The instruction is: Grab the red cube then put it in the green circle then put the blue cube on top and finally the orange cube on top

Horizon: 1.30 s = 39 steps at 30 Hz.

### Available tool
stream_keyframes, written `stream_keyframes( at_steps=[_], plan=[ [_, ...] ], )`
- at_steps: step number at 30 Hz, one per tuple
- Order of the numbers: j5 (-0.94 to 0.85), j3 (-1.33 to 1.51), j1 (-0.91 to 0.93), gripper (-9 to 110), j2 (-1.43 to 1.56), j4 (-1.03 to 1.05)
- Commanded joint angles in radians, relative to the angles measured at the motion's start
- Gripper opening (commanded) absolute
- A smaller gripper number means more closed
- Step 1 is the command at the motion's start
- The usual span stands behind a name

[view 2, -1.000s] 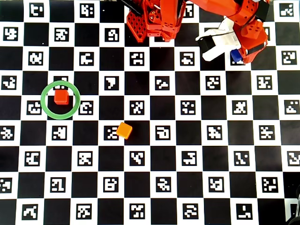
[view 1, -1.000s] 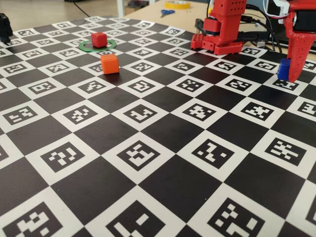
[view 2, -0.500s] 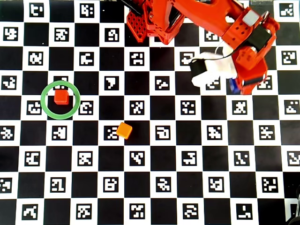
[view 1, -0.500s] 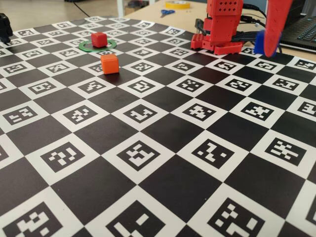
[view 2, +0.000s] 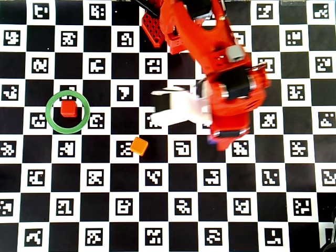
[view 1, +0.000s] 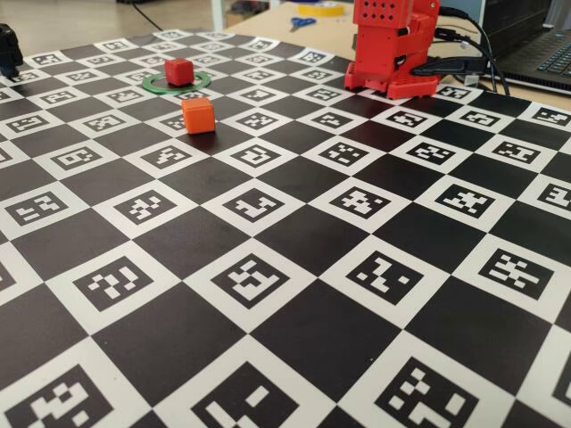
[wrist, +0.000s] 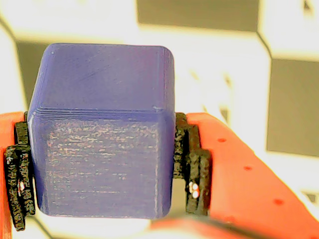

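Small matte royal-blue plastic cube [wrist: 102, 132] sits pinched betw the two black-padded fingers of the red gripper [wrist: 102, 164], pads [wrist: 192, 167] pressing its left & right faces in the wrist view, roughly centred, cube square not tilted. Judging by look: light, rigid 3D-print w/ fine layer lines & rounded edges; shouldn't crush, the ribbed faces prob give decent friction. Opposite flat faces are the right place to hold; a corner grip would likely twist it.

In the overhead view the red arm [view 2: 226, 79] reaches out over mid-board; the blue cube itself is mostly hidden under the wrist there, only a sliver poss showing. Checkerboard marker mat [view 2: 173, 220] is blurred beneath in the wrist view, so cube seems off the surface.

Small deep-red matte cube [view 2: 68, 108] lies inside the thin flat green ring [view 2: 67, 112], far left in overhead, slightly off-centre. Small bright-orange cube [view 2: 139, 146] rests apart, nearer & right of the ring, turned a bit. Stacking step 2 looks underway; placing needs square alignment on the red one.
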Motion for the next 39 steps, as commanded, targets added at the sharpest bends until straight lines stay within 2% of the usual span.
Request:
stream_keyframes(
  at_steps=[1, 8, 11, 24, 39],
  plan=[
    [-0.094, -0.071, 0.15, 1, 0.028, 0.031],
    [-0.347, 0.078, 0.391, 0, 0.04, -0.025],
    [-0.505, 0.084, 0.489, 0, 0.058, -0.034],
    [-0.946, 0.114, 0.83, 1, 0.066, -0.061],
    [-1.144, -0.023, 1.025, 1, -0.155, -0.041]
  ],
)
